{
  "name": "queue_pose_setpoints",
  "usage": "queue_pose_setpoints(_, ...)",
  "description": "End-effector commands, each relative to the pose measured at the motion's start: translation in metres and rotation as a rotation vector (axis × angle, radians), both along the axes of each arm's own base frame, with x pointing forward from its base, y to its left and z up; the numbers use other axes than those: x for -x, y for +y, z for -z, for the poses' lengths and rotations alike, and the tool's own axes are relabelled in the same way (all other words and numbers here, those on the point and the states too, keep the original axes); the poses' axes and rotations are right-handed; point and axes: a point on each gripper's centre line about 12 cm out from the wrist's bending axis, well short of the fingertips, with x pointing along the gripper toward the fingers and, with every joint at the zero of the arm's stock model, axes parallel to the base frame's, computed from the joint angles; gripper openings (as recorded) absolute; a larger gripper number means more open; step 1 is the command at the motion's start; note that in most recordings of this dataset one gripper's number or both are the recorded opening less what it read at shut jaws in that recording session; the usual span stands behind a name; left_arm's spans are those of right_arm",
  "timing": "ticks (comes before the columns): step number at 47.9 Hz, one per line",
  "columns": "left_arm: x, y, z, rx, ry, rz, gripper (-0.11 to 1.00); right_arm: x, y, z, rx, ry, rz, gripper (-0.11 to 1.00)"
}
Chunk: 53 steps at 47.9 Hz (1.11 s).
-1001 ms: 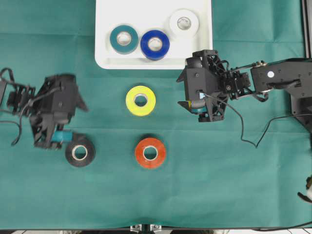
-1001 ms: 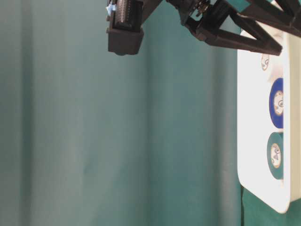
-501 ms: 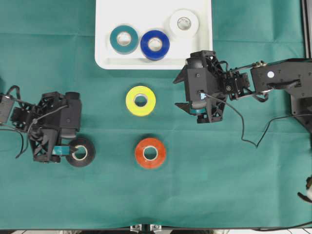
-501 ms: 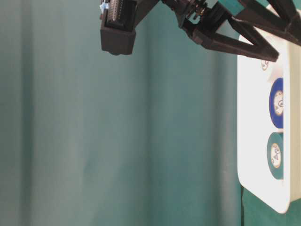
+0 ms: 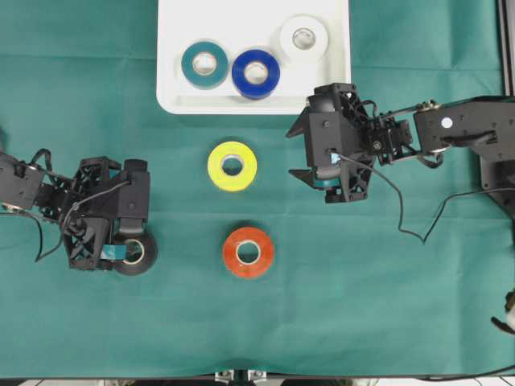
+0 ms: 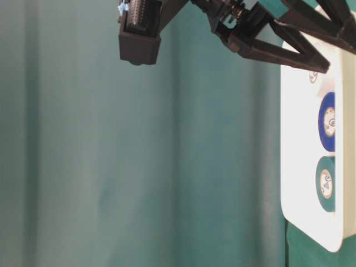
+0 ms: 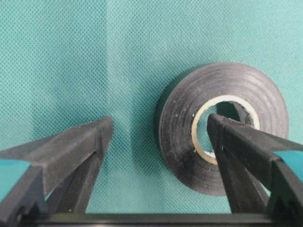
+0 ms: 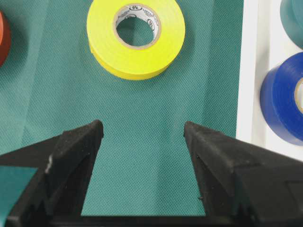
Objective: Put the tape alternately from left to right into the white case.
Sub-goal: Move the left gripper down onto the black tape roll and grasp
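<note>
The left gripper (image 5: pixel 121 251) covers the left part of the black roll (image 5: pixel 134 252) in the overhead view; in the left wrist view one finger (image 7: pixel 246 151) hides the right of its core. The red roll (image 8: pixel 3 35) is cut by the right wrist view's left edge, the blue roll (image 8: pixel 284 104) and teal roll (image 8: pixel 293 19) by its right edge. At table level the case (image 6: pixel 303 183) runs off the right edge, and the right arm hides most of the white roll (image 6: pixel 313 74).
</note>
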Motion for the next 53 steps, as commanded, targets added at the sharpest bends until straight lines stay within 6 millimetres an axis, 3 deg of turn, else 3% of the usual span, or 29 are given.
queue_pose_setpoints(1, -0.001, -0.002, -0.002, 0.003, -0.012, 0.007, 0.80, -0.002, 0.001, -0.011, -0.004, -0.039, -0.004, 0.78)
queue_pose_setpoints(7, -0.002, -0.003, -0.003, 0.005, -0.016, 0.006, 0.70, -0.001, 0.001, -0.010, -0.005, -0.035, -0.003, 0.78)
queue_pose_setpoints(17, -0.006, -0.004, -0.008, 0.010, -0.034, 0.007, 0.15, -0.002, 0.001, -0.010, -0.004, -0.035, -0.004, 0.77)
queue_pose_setpoints(23, -0.007, -0.004, -0.011, 0.014, -0.044, 0.007, -0.03, -0.002, 0.001, -0.010, -0.004, -0.035, -0.004, 0.77)
queue_pose_setpoints(37, -0.012, -0.006, -0.017, 0.017, -0.064, 0.011, -0.04, -0.001, 0.001, -0.010, -0.005, -0.033, -0.003, 0.77)
queue_pose_setpoints(53, -0.023, -0.010, -0.065, 0.054, -0.189, 0.018, -0.04, -0.001, 0.001, -0.010, -0.005, -0.035, -0.003, 0.77)
